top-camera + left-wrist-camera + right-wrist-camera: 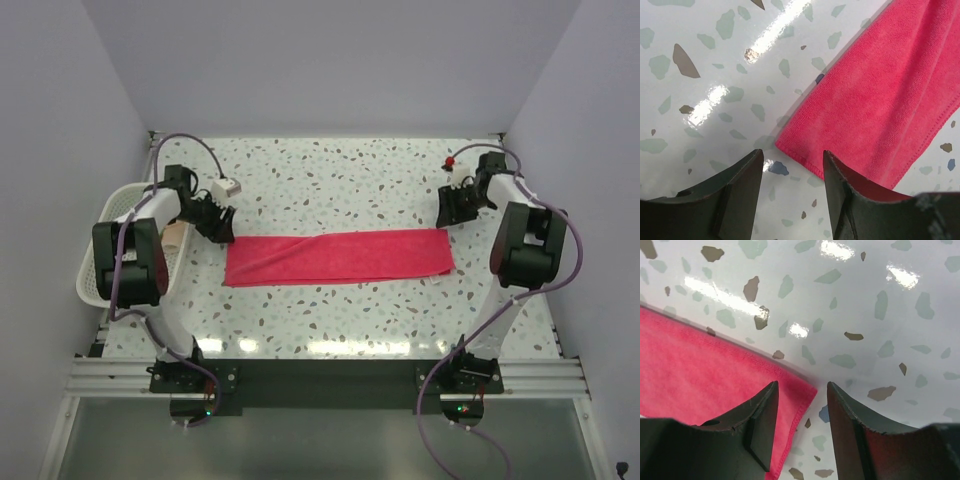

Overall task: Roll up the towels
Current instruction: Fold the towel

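Top external gives me the speckled glossy bench (330, 325) with one pink-red towel (338, 257) laid out as a long flat strip, stretched between the two sets of fingers. It looks folded lengthwise, with a slanted seam across its middle. A white mesh basket (98, 285) hangs off the bench edge outboard of the left arm. A pale peach patch (176, 237) inside it may be another towel, but too little shows for me to be sure.

Left fingers (742, 185) are spread with nothing between them. The towel's end corner lies just ahead of the gap, and the edge runs under the inner finger. Right fingers (762, 415) are likewise spread and empty, and the opposite corner sits right in their gap, with one finger over cloth and the other over bare bench.

I judge the cloth to be light, limp and plush. It will sag and crease rather than hold a shape, and it will likely slide on this slick surface if pushed. I would pinch a short end close to its corners, catching all layers at the hem, and turn that edge over onto the strip. A grip at one corner alone would probably skew the roll.
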